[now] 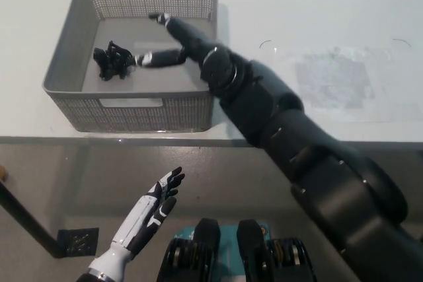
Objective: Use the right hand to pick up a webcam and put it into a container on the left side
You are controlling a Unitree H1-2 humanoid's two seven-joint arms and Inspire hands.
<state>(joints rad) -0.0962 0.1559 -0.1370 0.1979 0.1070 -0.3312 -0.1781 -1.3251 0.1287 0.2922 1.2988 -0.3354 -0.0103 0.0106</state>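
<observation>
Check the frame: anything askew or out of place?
Nothing stands out. The webcam lies inside the basket, on its floor toward the left wall. The right hand is open above the basket, clear of the webcam. The left hand hangs open below the table edge.
</observation>
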